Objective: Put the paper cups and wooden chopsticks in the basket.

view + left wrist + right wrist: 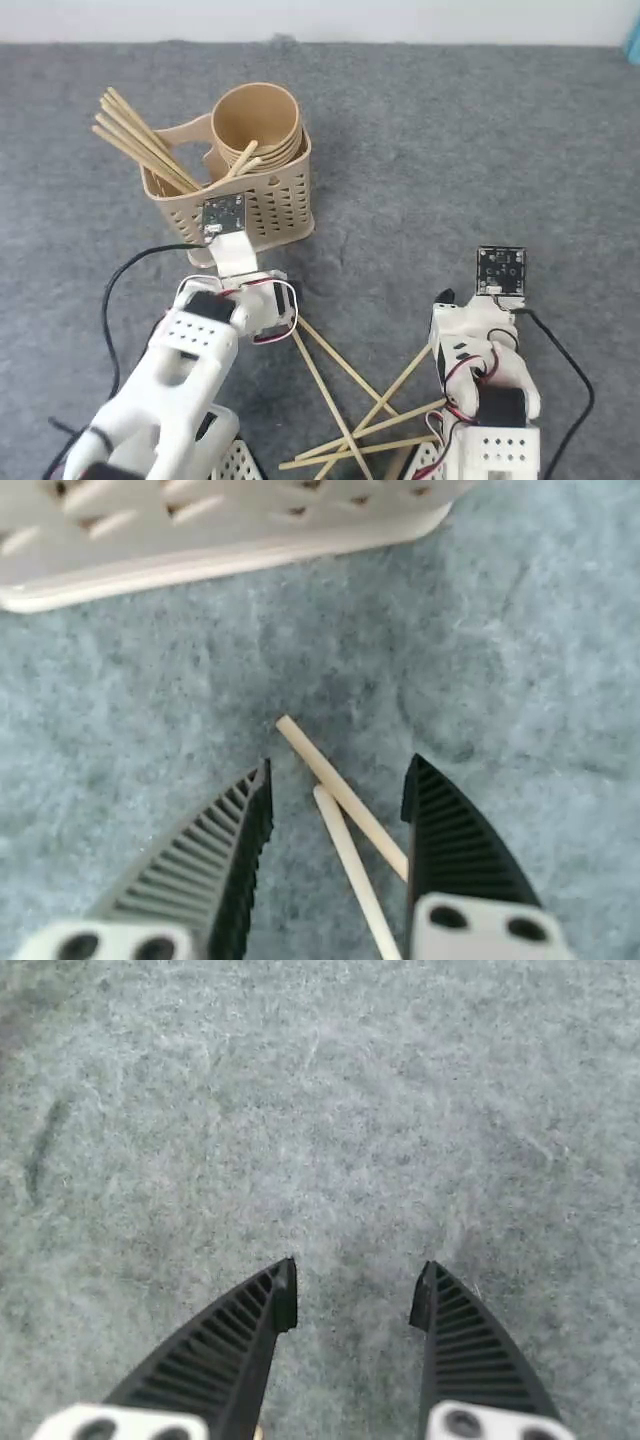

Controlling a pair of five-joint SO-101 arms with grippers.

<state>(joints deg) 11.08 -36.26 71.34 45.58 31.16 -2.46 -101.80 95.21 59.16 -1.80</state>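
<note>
Angled down beside the basket (268,208), cups (256,118) stacked inside, with left end effector (340,770) wide astride two chopsticks (347,800) on the bench (520,660), right end effector (355,1282) wide above the bench.

No text, label or number can be read — not on anything.

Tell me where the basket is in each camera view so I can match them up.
High view: the basket stands upper left of centre, paper cups inside.
Left wrist view: its perforated wall lies just beyond the left gripper's open fingers.
Right wrist view: grey mat between the right gripper's open fingers.
Shared landmark: the grey mat; the two loose chopsticks link the first two.
</note>
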